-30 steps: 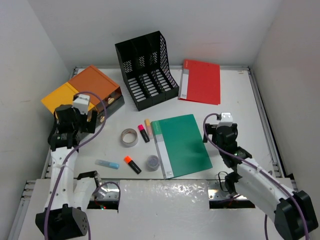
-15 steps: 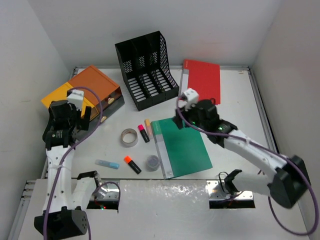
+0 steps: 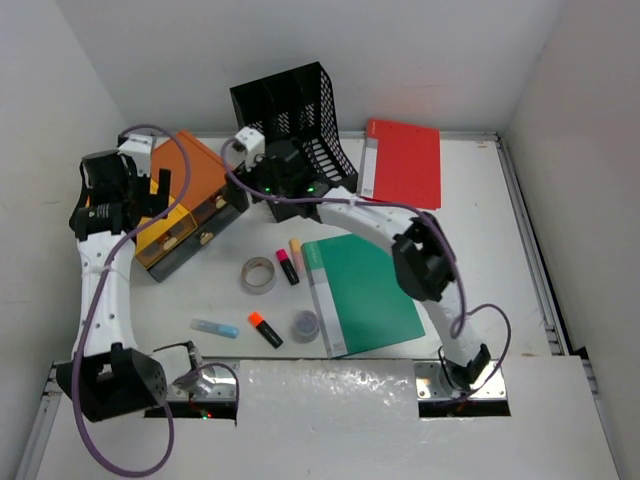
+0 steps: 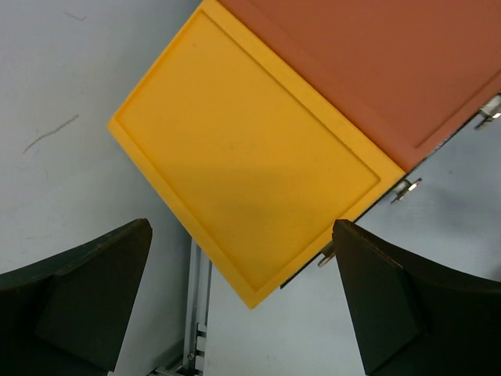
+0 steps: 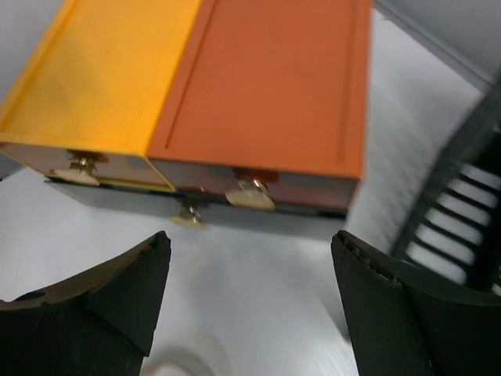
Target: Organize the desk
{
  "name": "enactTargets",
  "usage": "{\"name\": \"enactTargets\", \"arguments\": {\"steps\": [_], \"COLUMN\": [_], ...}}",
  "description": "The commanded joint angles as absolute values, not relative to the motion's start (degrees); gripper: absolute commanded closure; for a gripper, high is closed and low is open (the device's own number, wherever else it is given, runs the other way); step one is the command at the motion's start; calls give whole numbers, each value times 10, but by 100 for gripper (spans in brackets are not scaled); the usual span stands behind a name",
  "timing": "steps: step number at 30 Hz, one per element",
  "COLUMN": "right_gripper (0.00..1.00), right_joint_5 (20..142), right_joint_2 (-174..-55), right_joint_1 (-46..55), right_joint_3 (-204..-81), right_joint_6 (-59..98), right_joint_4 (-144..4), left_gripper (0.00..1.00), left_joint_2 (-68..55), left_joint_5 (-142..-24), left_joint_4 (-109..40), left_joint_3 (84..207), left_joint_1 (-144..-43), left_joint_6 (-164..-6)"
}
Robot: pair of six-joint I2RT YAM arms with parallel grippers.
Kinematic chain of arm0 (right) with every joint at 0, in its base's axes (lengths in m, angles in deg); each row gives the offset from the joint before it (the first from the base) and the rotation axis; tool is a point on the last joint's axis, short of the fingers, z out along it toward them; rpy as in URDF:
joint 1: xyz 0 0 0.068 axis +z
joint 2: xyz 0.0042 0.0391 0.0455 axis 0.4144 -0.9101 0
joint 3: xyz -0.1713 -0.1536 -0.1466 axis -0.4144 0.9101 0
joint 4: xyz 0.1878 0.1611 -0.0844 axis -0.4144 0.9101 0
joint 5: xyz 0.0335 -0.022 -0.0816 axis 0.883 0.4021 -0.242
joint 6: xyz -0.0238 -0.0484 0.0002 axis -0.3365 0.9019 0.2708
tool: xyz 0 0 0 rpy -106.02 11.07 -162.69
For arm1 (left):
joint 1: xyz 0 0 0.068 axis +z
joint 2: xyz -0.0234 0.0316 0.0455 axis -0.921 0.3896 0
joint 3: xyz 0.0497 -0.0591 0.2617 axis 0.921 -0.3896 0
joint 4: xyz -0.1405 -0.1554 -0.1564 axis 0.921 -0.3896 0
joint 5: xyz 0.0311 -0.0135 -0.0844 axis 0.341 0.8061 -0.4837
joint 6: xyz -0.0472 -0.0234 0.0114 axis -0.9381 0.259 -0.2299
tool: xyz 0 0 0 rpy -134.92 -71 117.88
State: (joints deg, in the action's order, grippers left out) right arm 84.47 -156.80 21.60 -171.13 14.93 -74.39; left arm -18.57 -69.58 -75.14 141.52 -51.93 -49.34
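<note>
While both arms crowd the orange-and-yellow plastic drawer box at upper left of the overhead view, I log almost nothing as sorted. Left gripper: fingers wide, empty, over the yellow lid. Right gripper: wide, empty, facing the drawer knobs. On the flat white desk, mid-frame, lie a green plastic folder, grey tape roll and pale blue tube. A red plastic folder lies upper right beside the black mesh file rack. My judgement: filing not begun.

Bright even light; soft shadows on desk; rack blurred, right wrist.
</note>
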Motion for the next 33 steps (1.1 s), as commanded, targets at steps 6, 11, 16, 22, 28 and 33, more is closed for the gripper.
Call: {"name": "enactTargets", "arguments": {"steps": [6, 11, 16, 22, 28, 33], "right_gripper": [18, 19, 31, 35, 40, 62], "right_joint_5": [849, 792, 759, 722, 726, 721], "right_joint_2": [-1696, -1717, -1751, -1764, -1775, -1780], "right_joint_1": [250, 255, 267, 271, 272, 273], "right_joint_3": [-1858, -1848, -1878, -1878, -1876, -1876], "right_joint_6": [161, 152, 147, 142, 130, 122], "right_joint_4": [-768, -809, -831, -844, -864, -866], "left_gripper": [0, 0, 0, 0, 0, 0], "left_joint_2": [-100, -55, -43, -40, -38, -38], "left_joint_5": [-738, -735, -732, -727, -728, -728], "left_joint_4": [-708, -678, -651, -643, -631, -631], "left_joint_3": [1463, 1457, 1437, 1430, 1412, 1402], "left_joint_1": [-462, -460, -459, -459, -460, -459], "left_joint_6": [-504, -511, -505, -490, -485, -476]}}
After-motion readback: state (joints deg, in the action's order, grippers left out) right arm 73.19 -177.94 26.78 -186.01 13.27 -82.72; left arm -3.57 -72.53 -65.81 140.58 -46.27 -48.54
